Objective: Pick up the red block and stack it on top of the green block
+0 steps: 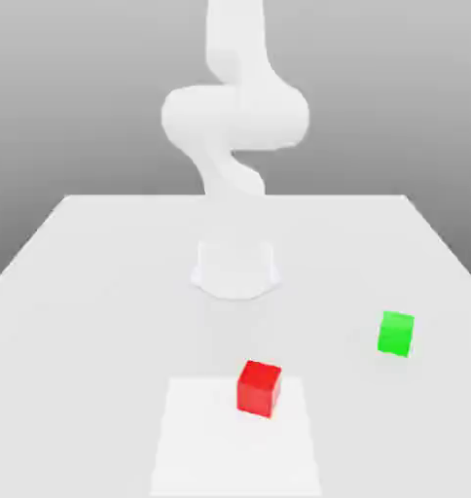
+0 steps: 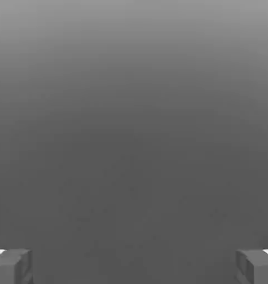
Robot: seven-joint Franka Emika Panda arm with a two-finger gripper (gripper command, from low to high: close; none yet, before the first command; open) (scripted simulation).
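The red block (image 1: 259, 388) rests on the white table, near the front in the exterior view, a little right of centre. The green block (image 1: 396, 333) sits on the table farther toward the exterior view's right and slightly farther back, well apart from the red one. In the hand view my gripper (image 2: 134, 267) is open: its grey fingertips (image 2: 13, 266) stand at opposite edges of the picture with nothing between them, facing a plain grey background. Neither block appears between the fingers.
The white arm (image 1: 235, 117) rises from its round base (image 1: 235, 269) at mid-table and bends up out of the picture. A brighter square patch (image 1: 210, 447) marks the table's front, under the red block. The table (image 1: 84, 292) ends at the far edge.
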